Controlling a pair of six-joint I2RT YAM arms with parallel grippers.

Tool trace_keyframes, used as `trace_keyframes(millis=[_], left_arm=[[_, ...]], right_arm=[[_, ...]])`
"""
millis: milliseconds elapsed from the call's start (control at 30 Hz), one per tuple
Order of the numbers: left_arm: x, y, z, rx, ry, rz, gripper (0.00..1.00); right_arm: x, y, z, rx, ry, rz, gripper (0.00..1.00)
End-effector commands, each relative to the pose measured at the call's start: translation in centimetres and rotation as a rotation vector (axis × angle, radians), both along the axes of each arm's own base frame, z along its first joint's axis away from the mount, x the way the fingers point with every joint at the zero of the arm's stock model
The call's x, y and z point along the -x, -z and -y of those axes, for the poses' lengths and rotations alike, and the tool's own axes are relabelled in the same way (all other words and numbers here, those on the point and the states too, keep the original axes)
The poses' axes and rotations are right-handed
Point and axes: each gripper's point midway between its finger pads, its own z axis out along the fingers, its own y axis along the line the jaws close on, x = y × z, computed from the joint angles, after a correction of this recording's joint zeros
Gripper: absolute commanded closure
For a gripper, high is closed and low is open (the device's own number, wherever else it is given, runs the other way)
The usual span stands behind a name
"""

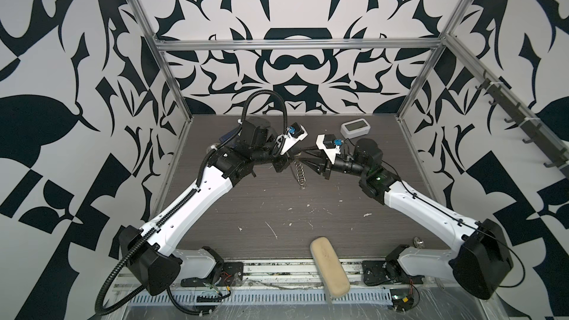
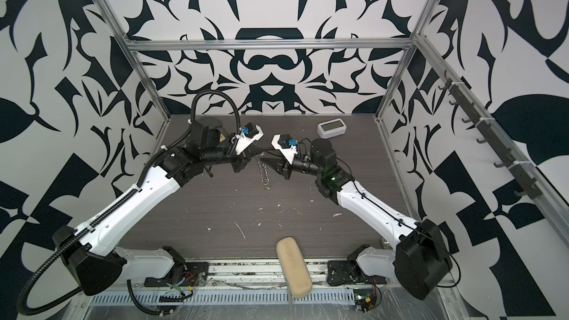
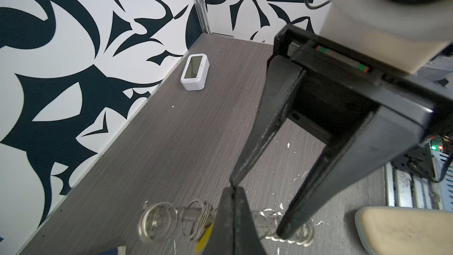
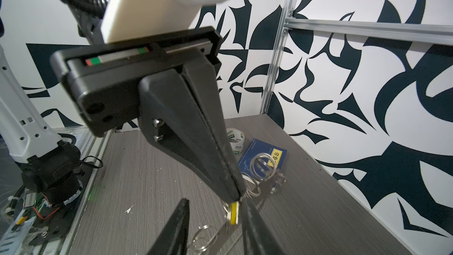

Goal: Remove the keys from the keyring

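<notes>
Starting at the left: the blue book (image 4: 267, 152) and the clear tape roll (image 4: 235, 138) sit on the table (image 1: 277, 210) towards the back. In both top views they're mostly hidden behind the left arm.

The left gripper (image 4: 237, 196) is reaching in towards the middle with its fingers pressed tight together. The right wrist view shows the tips pinching a thin wire loop of the keyring (image 1: 300, 172).

The keyring hangs down from that pinch, right between the two grippers. In both top views it looks like a dangly silver coil of rings, and its bottom end is down at the tabletop. I can't tell if it actually touches.

The yellow key (image 4: 234, 213) sits just under the left gripper's tips, with more silver rings above and below it. There might be flat silver pieces in there too, but it's too blurry to call.

The right gripper (image 3: 257, 208) comes in from the other side with its fingers spread and nothing clamped between them. One fingertip is up close to the left gripper's tip, and the other is down over the rings at the far end of the bunch. The key and rings lie in the gap between them.

Further right, a beige oblong case (image 1: 329, 266) lies over the front edge of the table. A small white clock (image 1: 355, 127) sits at the back, well away from the action.
</notes>
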Motion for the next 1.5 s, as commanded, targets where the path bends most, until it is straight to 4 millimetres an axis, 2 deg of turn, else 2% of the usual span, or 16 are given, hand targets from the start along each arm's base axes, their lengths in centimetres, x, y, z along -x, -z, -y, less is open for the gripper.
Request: trace_keyframes(millis=[0,233,600,700,833,1000,1267,1467], left_arm=[[1.1,-3.2,0.4,0.062,0.052,0.073,1.0],[1.4,-3.6,0.5,0.074,0.061,0.079,1.0],[0.9,-3.7,0.3,0.08,0.019,0.069,1.0],[0.8,-3.9,0.3,0.088,0.013,0.066,1.0],[0.6,-4.0,0.1,0.086,-0.005,0.066,1.0],[0.4,-3.6,0.0,0.078,-0.015,0.061,1.0],[0.4,-3.9,0.1,0.088,-0.016,0.053,1.0],[0.3,-4.0,0.1,0.092,-0.024,0.051,1.0]], right_arm=[[0.3,-2.1,-0.5,-0.027,-0.039,0.045,0.63],[0.2,-1.3,-0.8,-0.011,-0.052,0.016,0.68],[-0.9,-0.9,-0.3,-0.014,0.001,-0.036,0.65],[-1.3,-0.2,-0.1,-0.002,0.022,-0.047,0.65],[-1.7,0.1,0.5,0.001,0.06,-0.053,0.56],[-1.8,0.2,1.1,0.001,0.088,-0.056,0.55],[-1.3,0.2,1.1,-0.006,0.062,-0.048,0.72],[-0.7,-0.2,1.1,-0.01,0.039,-0.044,0.75]])
